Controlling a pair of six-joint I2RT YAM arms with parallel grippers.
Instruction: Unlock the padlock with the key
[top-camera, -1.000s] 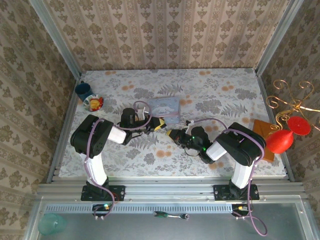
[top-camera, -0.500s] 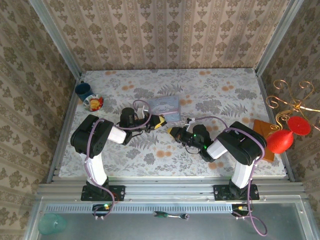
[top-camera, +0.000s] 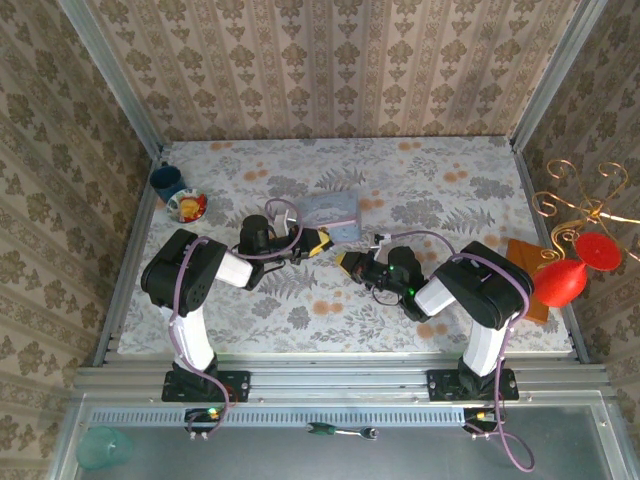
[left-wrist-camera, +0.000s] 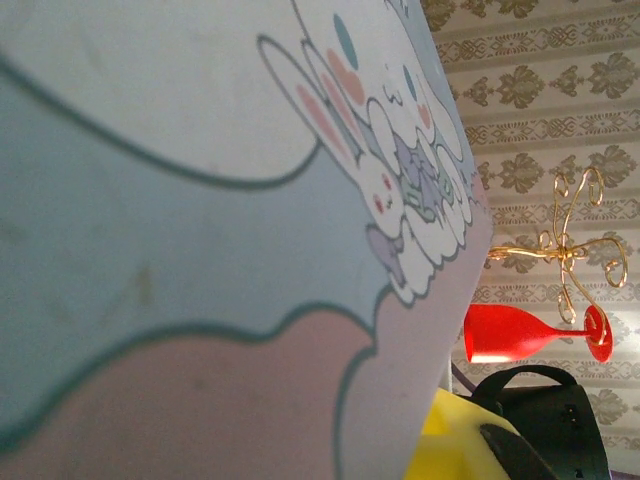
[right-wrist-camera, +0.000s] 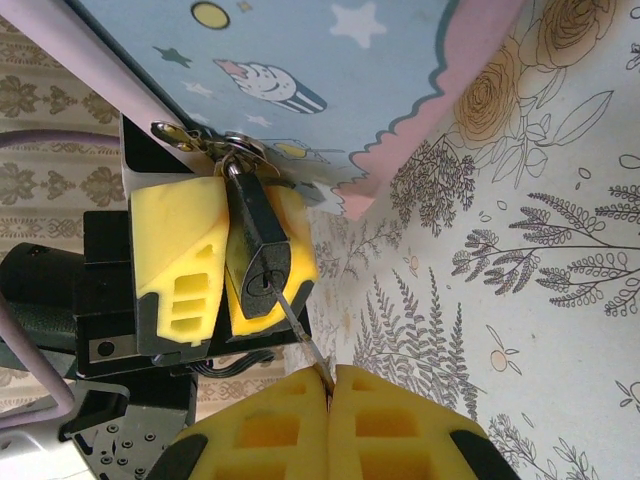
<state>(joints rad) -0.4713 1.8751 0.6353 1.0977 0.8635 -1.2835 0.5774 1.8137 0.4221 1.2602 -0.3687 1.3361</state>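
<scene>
- The padlock (right-wrist-camera: 257, 240) sits about mid-surface, at the near side of the box (top-camera: 335, 210). Its thin shackle (right-wrist-camera: 234, 172) runs up to a metal hasp (right-wrist-camera: 215, 143) on the box.
- The left jaws are narrow, clamped on the padlock's black body, with a yellow pad (right-wrist-camera: 180, 260) on each side.
- The right jaws are pressed together on the key (right-wrist-camera: 297, 330); the pads meet and only the thin blade sticks out.
- The key's tip meets the keyhole (right-wrist-camera: 262, 282) in the padlock's end face — how far in it goes, I cannot tell.
- From above, the left arm (top-camera: 190, 275) and right arm (top-camera: 480, 290) lie low and reach in toward each other, their jaws almost meeting just near of the box.
- The left wrist camera sits close against the box's printed wall, which shows a cartoon rabbit. Past its edge stand a red glass (left-wrist-camera: 525, 335) and a gold wire stand (left-wrist-camera: 560, 240).
- At the far left of the surface (top-camera: 450, 180) a blue cup (top-camera: 166, 181) stands beside a small bowl (top-camera: 187, 207).
</scene>
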